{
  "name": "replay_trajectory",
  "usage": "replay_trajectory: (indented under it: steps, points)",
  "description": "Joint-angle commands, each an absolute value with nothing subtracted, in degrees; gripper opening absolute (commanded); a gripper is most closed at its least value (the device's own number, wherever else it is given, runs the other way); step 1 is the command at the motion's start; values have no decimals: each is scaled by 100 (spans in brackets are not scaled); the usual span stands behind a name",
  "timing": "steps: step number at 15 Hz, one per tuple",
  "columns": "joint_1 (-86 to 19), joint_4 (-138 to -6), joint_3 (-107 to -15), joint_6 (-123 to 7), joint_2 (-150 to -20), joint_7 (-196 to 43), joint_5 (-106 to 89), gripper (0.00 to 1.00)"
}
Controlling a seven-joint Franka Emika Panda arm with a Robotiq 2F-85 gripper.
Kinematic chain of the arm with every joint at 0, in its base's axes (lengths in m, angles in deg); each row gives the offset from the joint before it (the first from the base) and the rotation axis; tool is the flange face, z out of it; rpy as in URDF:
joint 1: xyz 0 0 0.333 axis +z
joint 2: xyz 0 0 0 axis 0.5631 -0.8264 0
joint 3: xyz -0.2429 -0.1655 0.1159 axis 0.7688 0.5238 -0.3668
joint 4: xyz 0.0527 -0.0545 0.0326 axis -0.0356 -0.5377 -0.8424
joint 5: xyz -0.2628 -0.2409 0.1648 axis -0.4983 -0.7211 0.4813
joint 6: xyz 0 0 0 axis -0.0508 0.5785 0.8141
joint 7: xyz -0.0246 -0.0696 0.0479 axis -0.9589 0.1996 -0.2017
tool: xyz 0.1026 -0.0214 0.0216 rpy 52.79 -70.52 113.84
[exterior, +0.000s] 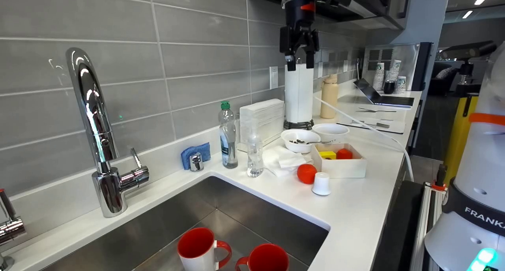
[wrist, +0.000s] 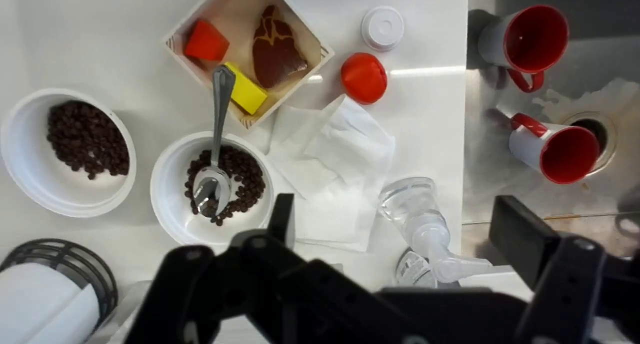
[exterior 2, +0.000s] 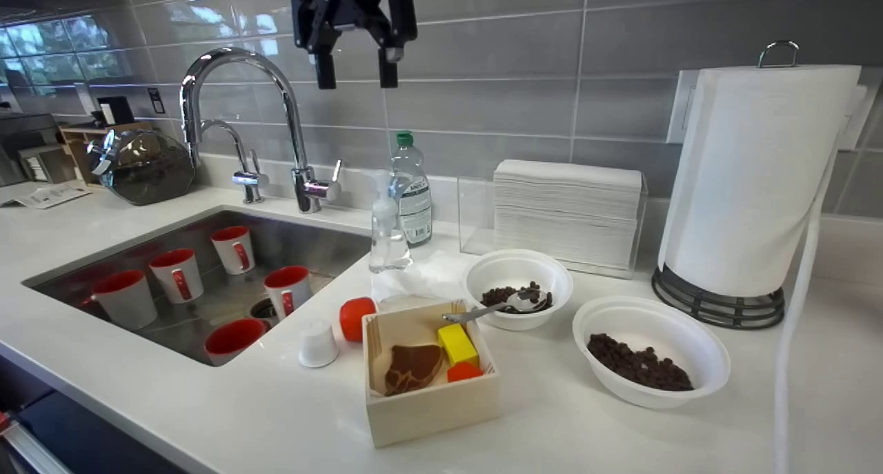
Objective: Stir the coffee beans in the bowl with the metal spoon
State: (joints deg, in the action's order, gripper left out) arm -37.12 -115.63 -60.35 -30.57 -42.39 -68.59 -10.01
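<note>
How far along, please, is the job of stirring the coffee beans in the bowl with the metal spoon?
Already in place: the spoon lies partly inside the bowl, among the beans. In hand: nothing yet; the end effector hangs open and empty, away from the spoon. Left, it seems: grasp the spoon and stir. Whether any stirring already happened, I cannot tell.

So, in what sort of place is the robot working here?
Most likely a kitchen, perhaps a shared one: a metal sink holding several matching red-and-white mugs, with a tall faucet at its edge.
</note>
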Motion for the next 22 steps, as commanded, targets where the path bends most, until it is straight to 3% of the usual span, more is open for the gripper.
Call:
replay_trajectory:
  steps: [1,6,11,18,22]
  points:
    - [-3926,-12346,-6568,-3432,-3751,-8163,-1477,100]
    - [-4380,-12879,-6947,-4213,-4251,-9669,-2548,100]
    - [-4880,-12671,-7148,-4112,-5187,-11128,-3965,100]
    - [-4521,-12409,-6875,-3007,-6535,-12578,-5143,100]
    - [-4262,-12203,-6593,-3080,-7215,-12742,-5071,100]
